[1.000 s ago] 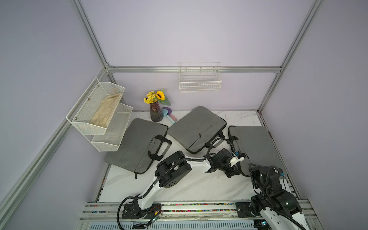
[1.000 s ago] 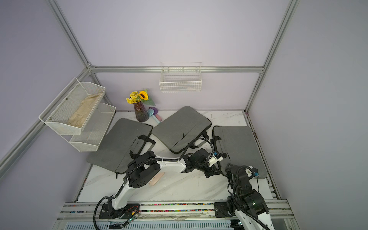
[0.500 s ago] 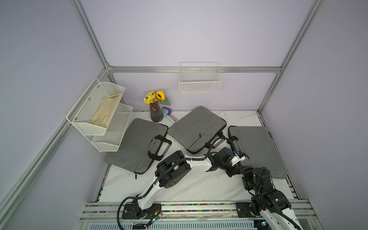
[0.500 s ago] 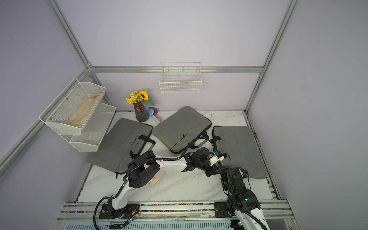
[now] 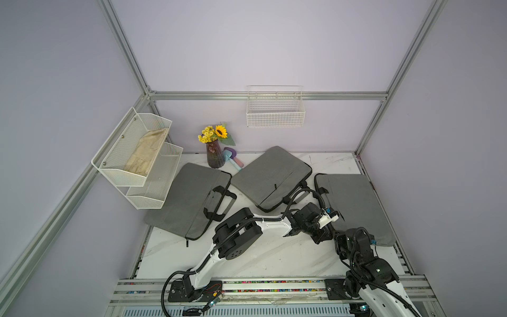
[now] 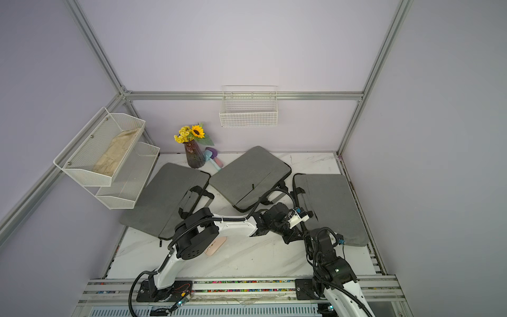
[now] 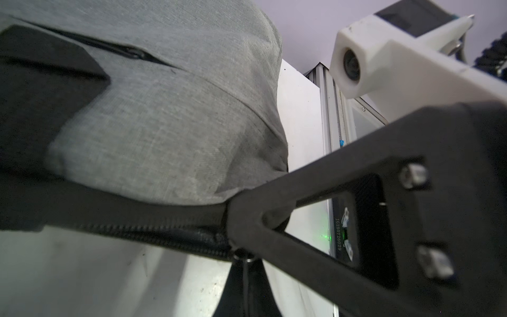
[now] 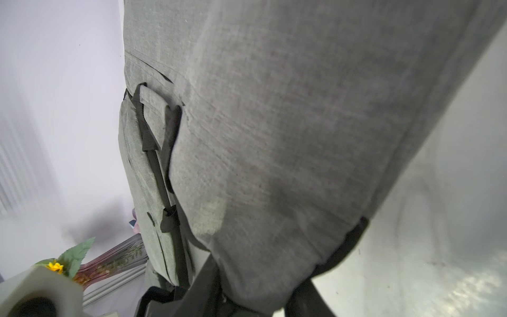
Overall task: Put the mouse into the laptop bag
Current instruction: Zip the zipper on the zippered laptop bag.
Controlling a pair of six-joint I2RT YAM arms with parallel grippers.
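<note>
Mouse lies on the table, lower middle of a top view, half under the left arm, not yet picked up, apart from all bags. Rightmost laptop bag looks like the target, since both arms crowd its near corner. Left gripper is pinched tight on the zipper edge, probably to steady the bag for opening. Right gripper straddles the bag corner; clamped or loose, can't tell. Wrist views show the pinch and zipper teeth, which the top views hide behind the arms; neither wrist view shows the mouse.
</note>
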